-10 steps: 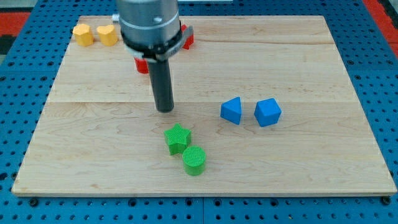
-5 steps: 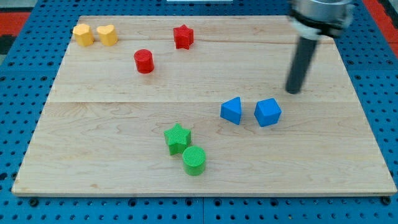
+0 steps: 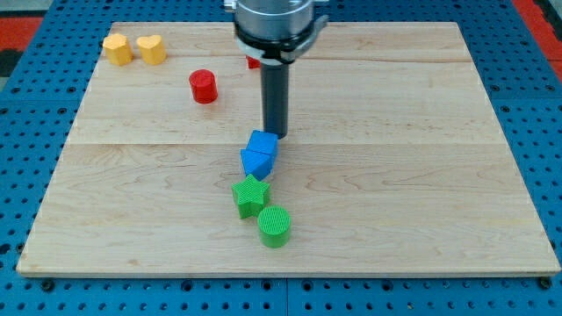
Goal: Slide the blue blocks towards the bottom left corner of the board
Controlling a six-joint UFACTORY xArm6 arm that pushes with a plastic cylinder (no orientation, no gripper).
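My tip [image 3: 277,134], the low end of the straight dark rod, is my end effector. It has no parts that spread or pinch. It touches the top right side of the upper blue plastic block [image 3: 263,143]. The lower blue plastic block [image 3: 255,162] sits pressed against that one, toward the view's bottom left. The pair makes a short line slanting that way, near the middle of the pale wooden surface [image 3: 421,219]. Just below sits a green star block [image 3: 250,195]. No writing shows.
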